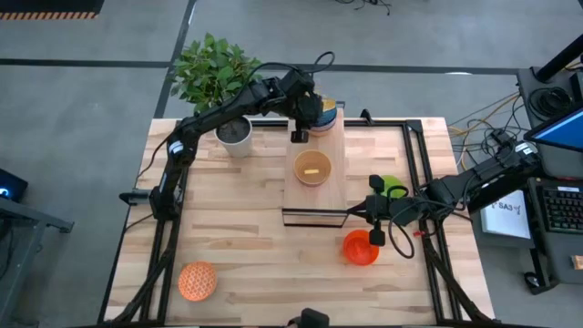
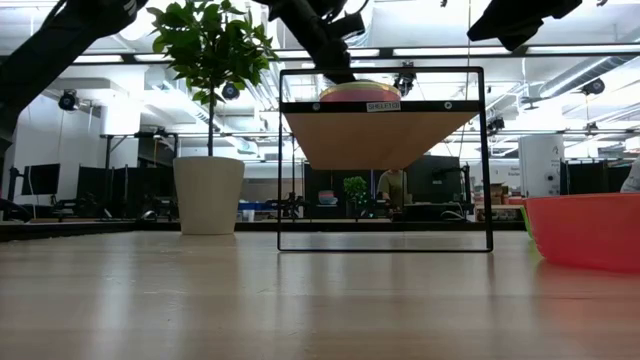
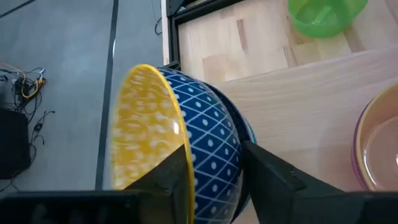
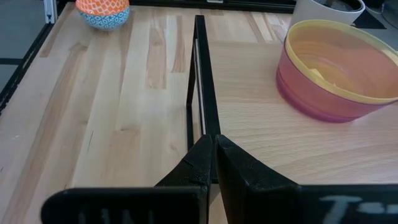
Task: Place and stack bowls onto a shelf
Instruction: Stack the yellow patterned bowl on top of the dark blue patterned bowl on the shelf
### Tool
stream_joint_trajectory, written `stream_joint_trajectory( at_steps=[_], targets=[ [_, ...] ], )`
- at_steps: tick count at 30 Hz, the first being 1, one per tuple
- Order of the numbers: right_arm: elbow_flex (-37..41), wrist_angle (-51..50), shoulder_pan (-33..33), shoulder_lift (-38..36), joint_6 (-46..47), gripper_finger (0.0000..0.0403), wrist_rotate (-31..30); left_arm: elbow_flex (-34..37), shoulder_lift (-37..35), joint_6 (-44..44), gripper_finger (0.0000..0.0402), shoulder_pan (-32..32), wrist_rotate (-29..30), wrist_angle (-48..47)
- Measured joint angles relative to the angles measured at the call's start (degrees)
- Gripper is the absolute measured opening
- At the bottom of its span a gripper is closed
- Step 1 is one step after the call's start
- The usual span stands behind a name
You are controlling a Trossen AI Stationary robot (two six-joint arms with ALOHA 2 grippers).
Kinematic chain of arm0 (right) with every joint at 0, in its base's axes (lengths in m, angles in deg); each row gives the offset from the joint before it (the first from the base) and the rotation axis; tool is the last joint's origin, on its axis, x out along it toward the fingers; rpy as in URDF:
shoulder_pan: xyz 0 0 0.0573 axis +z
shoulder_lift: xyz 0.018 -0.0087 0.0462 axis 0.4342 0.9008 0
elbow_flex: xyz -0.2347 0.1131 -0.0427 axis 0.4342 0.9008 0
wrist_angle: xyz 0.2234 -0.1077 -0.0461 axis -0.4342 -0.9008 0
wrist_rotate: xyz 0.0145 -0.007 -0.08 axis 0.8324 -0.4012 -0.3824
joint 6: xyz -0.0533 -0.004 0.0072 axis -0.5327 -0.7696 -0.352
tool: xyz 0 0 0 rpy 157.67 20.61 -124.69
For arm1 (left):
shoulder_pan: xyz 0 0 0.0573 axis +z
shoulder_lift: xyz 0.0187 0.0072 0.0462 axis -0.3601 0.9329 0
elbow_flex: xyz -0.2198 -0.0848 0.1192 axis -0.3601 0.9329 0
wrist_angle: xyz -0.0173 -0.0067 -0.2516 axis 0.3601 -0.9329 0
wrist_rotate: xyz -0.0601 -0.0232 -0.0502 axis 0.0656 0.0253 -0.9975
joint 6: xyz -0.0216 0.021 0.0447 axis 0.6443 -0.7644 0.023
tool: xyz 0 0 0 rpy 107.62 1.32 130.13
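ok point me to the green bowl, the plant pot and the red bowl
green bowl point(image 3: 323, 15), left wrist view, inside of the bowl
plant pot point(image 2: 208, 195), low view, front wall
red bowl point(image 1: 360, 248), high view, inside of the bowl

The setting was a robotics laboratory or open-plan research workshop. The pale planked wooden worktable point(image 1: 237, 237) stood on a grey concrete floor point(image 1: 82, 100) marked with dark lines. Loose cables point(image 1: 487, 118) ran across the floor at the right, beside a black keyboard point(image 1: 560, 210) and a lit blue monitor point(image 1: 565, 132). In the low view, long ceiling strip lights point(image 2: 450, 50), rows of dark workstation screens point(image 2: 90, 185) and equipment racks filled the far background. A person in a green top point(image 2: 392, 186) sat far behind the table.
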Motion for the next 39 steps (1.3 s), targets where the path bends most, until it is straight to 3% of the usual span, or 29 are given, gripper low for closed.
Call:
stream_joint_trajectory(
  at_steps=[8, 16, 21, 25, 33, 39],
  targets=[
    [0.0, 0.0, 0.0, 0.0, 0.0, 0.0012, 0.0, -0.3, 0.0, 1.6, 0.0176, -0.2, -4.1, -0.3],
    [0.3, -0.1, 0.0, 0.0, 0.0, 0.0012, 0.0, -2.6, -1.6, 0.4, 0.0183, -0.6, -4.3, -3.1],
    [0.3, 0.0, 0.0, 0.0, 0.0, 0.0012, 0.0, -2.8, -3.4, -1.3, 0.0161, 0.5, -3.6, -3.6],
    [0.3, 0.0, 0.0, 0.0, 0.0, 0.0012, 0.0, -2.5, -3.3, -2.7, 0.0130, 3.4, 3.0, -4.6],
    [0.4, 0.0, 0.0, 0.0, 0.0, 0.0012, 0.0, -2.3, -0.8, 1.0, 0.0067, 6.9, -3.0, -7.8],
    [0.4, 0.0, 0.0, 0.0, -0.3, 0.0012, 0.0, -2.3, 0.4, 2.3, 0.0045, 6.7, -3.3, -8.1]
  ],
)
